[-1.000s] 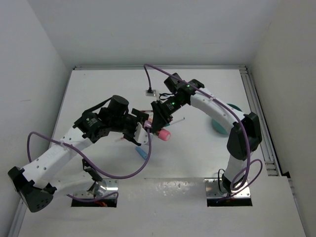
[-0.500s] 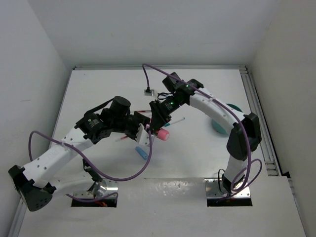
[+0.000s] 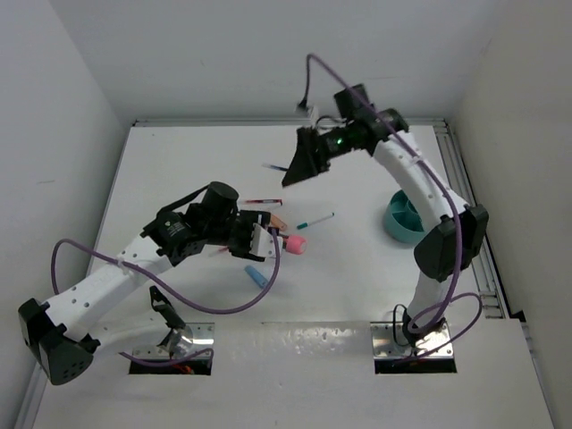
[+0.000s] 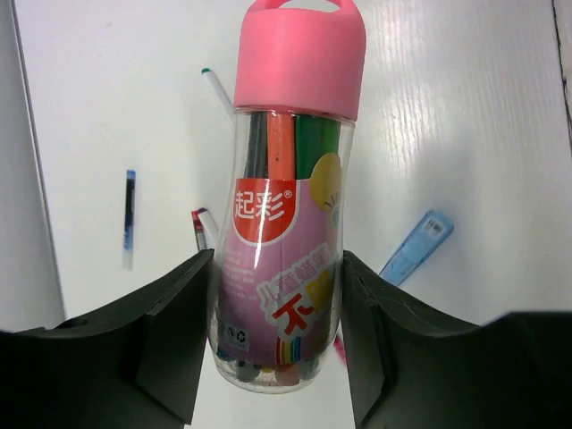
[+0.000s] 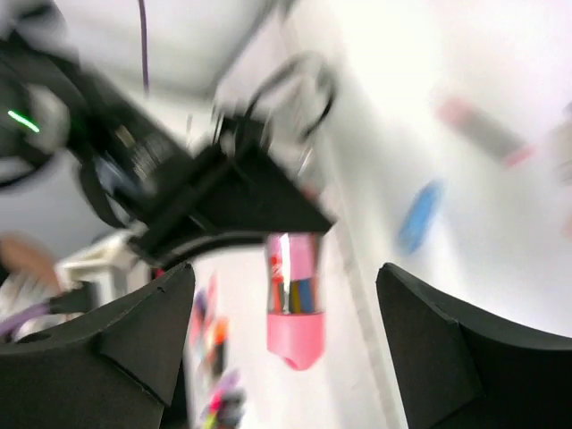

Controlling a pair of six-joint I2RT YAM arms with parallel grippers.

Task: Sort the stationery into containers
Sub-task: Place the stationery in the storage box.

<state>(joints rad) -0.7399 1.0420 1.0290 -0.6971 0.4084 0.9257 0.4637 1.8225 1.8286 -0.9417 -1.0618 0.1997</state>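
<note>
My left gripper (image 3: 270, 241) (image 4: 277, 261) is shut on the fat pink marker (image 3: 294, 243) (image 4: 284, 223), a clear tube with a pink cap, held well above the table's middle. My right gripper (image 3: 293, 170) (image 5: 284, 273) hangs open and empty, raised over the far centre; its blurred view looks down on the marker (image 5: 293, 304). On the table lie a teal pen (image 3: 315, 220), a red pen (image 3: 262, 202), a blue pen (image 3: 273, 166) (image 4: 130, 219) and a short blue stick (image 3: 257, 276) (image 4: 416, 248). The teal container (image 3: 398, 214) stands at the right, partly behind the right arm.
An orange stick (image 3: 278, 223) lies beside the left gripper's fingers. A metal rail (image 3: 465, 206) runs along the table's right edge. Purple cables loop from both arms, the left one (image 3: 214, 308) sagging near the table's front.
My right gripper has opened, let go of the pink marker and swung up and toward the far side. The left gripper has closed on the marker, shifted slightly nearer.
</note>
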